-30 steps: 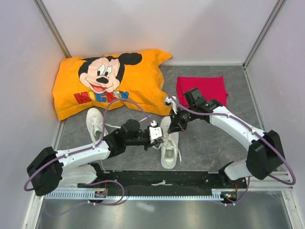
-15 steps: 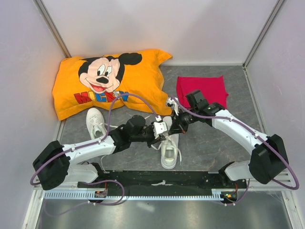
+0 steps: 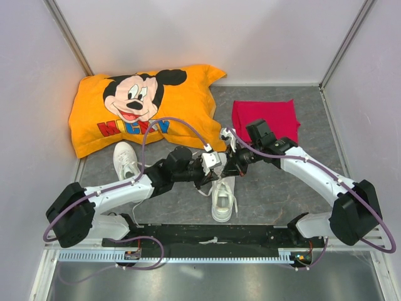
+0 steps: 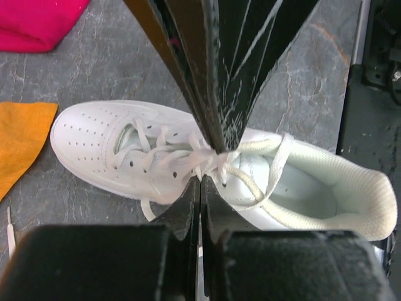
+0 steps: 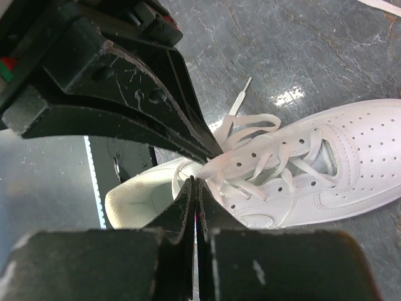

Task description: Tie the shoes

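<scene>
- Right now both arms meet over one shoe (image 3: 222, 199), which lies on the grey table (image 3: 276, 188) with its heel towards the arm bases and its toe towards the back
- Its mate (image 3: 125, 160) sits well apart to the left, just in front of the orange pillow (image 3: 144, 113), with the left arm reaching over its heel
- The left gripper (image 4: 200, 185) has its fingers pressed together with only a hairline showing between them, and the right gripper (image 5: 195, 187) is closed the same way
- Their tips come nose to nose just above the tongue, where the laces (image 4: 257, 145) bunch up, so each seems to have a strand pinched at its very tip
- I see no finished bow: the strands lie crossed and slack over the eyelets, and one free end trails onto the table
- My first worry is the hold itself: thin lace caught only at the tips could slide out as the arms pull apart, and the crossing would drop loose
- Nothing pins the shoe down, so an uneven or upward pull could drag or tip it rather than tighten anything
- With the tips this close, one gripper could knock the other or snag its strand, and a pull on the wrong strand would undo the crossing
</scene>
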Controlling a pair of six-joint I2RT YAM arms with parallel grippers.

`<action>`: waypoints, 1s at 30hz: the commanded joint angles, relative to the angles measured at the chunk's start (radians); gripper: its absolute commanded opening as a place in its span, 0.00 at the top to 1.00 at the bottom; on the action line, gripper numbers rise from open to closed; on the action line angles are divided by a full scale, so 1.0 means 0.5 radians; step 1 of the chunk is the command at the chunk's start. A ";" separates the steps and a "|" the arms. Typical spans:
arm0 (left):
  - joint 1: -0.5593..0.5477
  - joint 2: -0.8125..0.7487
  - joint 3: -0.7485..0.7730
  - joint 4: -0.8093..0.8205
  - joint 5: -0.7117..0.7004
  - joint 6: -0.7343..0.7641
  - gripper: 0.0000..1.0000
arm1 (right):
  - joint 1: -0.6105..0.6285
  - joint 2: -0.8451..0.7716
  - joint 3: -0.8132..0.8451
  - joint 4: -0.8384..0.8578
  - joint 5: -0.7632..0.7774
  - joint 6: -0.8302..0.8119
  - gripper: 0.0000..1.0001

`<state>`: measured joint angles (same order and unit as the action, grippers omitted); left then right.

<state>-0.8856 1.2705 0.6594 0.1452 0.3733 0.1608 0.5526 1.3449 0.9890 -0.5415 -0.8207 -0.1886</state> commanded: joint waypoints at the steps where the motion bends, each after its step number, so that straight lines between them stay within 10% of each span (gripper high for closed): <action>1: 0.001 0.036 0.138 0.078 0.091 -0.134 0.98 | -0.004 -0.039 -0.008 0.095 -0.074 0.040 1.00; 10: -0.002 0.085 0.056 0.295 0.211 -0.144 0.98 | -0.007 -0.057 -0.005 0.111 -0.049 0.092 0.97; 22: 0.001 0.064 -0.073 0.492 0.235 -0.067 0.99 | -0.261 -0.048 0.077 -0.202 -0.187 -0.061 0.54; 30: 0.001 0.042 -0.085 0.489 0.272 -0.027 0.98 | -0.258 -0.155 0.032 -0.338 -0.233 -0.885 0.34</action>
<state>-0.8848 1.3102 0.6201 0.3401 0.4778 0.1207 0.4225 1.3212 0.9901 -0.6868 -0.9020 -0.3672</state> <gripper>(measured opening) 0.023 0.627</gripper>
